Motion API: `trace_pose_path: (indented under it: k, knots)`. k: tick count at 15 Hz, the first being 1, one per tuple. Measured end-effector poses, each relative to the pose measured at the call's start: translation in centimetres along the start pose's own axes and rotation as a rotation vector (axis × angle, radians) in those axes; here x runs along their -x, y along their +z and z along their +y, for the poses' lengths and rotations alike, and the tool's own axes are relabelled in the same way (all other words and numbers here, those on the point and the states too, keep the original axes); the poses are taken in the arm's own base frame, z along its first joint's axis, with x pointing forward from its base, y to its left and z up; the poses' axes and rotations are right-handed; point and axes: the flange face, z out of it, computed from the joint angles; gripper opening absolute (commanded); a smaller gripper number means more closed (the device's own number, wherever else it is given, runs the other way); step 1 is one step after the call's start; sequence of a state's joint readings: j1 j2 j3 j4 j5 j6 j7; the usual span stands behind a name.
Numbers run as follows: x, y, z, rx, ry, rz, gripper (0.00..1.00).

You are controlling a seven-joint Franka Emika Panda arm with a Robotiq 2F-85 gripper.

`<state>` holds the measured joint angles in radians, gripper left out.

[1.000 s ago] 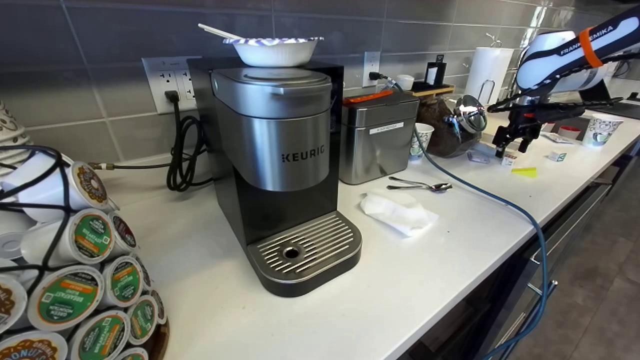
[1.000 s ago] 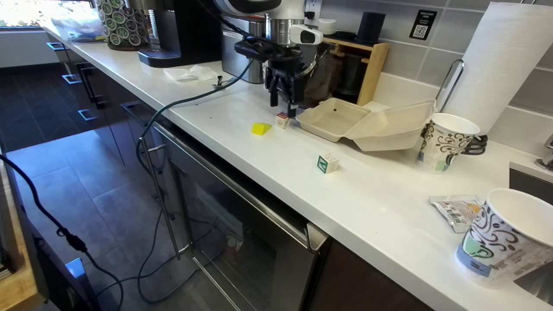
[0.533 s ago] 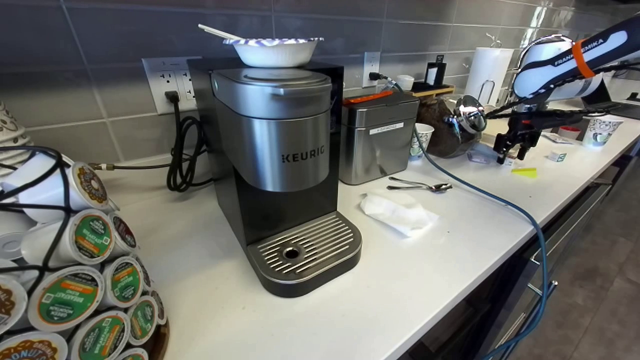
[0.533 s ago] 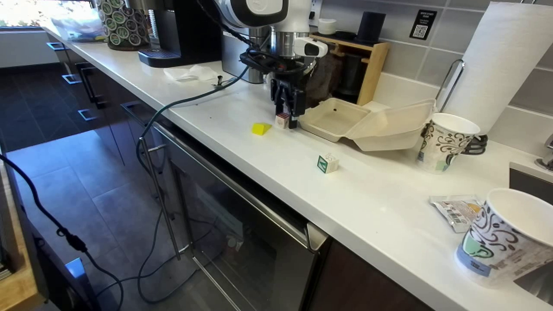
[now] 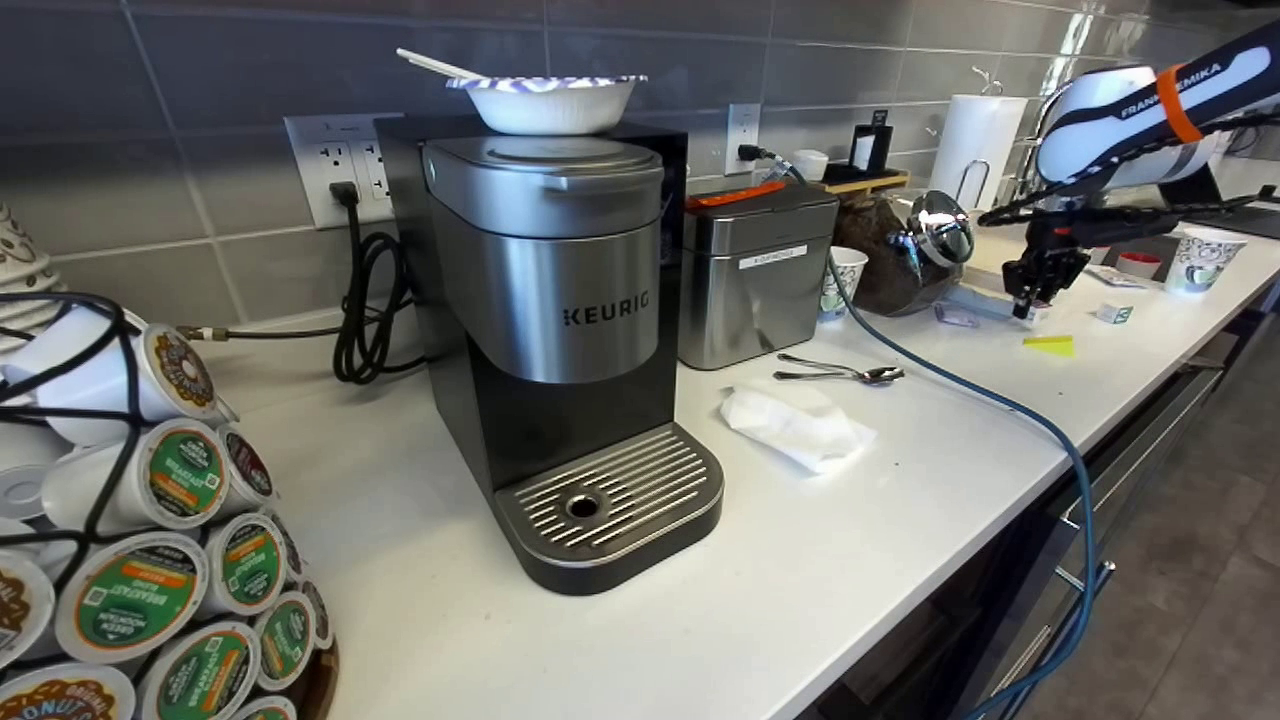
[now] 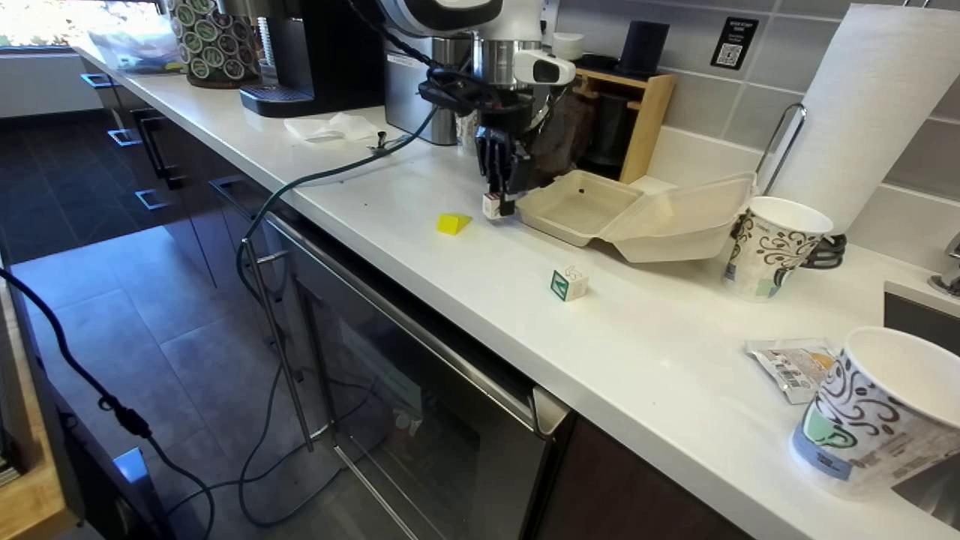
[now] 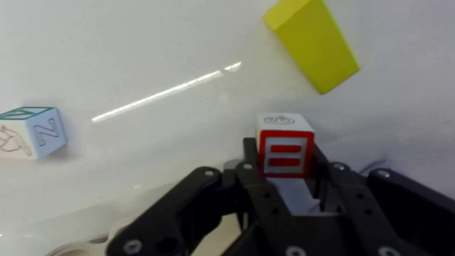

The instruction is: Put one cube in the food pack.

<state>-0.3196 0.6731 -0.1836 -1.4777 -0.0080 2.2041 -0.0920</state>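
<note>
My gripper (image 7: 284, 151) is shut on a white cube (image 7: 280, 122) whose red-framed face points toward the wrist camera. One finger presses each side of it. In an exterior view this cube (image 6: 492, 205) hangs at or just above the counter, below the gripper (image 6: 500, 196); any gap underneath is too small to tell. Right beside it lies the food pack (image 6: 553, 225), a beige clamshell with its lid folded back and nothing visible in its near tray. Part of the food pack (image 7: 220, 236) shows under the gripper in the wrist view. A green-framed cube (image 6: 568, 283) rests nearer the sink.
A yellow block (image 6: 453, 223) lies close to the held cube, toward the counter's front edge. Beyond the lid stands a paper cup (image 6: 776, 251). A dark glass jar (image 5: 890, 255) is behind the gripper. A blue cable (image 6: 322, 174) crosses the counter.
The gripper came down around the red-framed cube, and its fingers closed on it. Now the gripper stands slightly higher, and the cube looks raised a little and tilted.
</note>
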Motion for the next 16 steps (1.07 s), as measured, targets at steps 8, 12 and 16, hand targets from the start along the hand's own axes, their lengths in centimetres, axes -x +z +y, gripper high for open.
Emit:
trace_pose_path:
  k: [8,12,16]
  knots:
    - [0.8,-10.0,1.7,-0.02,0.029,0.12,0.08]
    - [-1.1,-8.8,-0.8,-0.048,0.036,0.131,0.08]
    - [-3.3,-6.6,-0.7,-0.033,0.121,0.152,0.08]
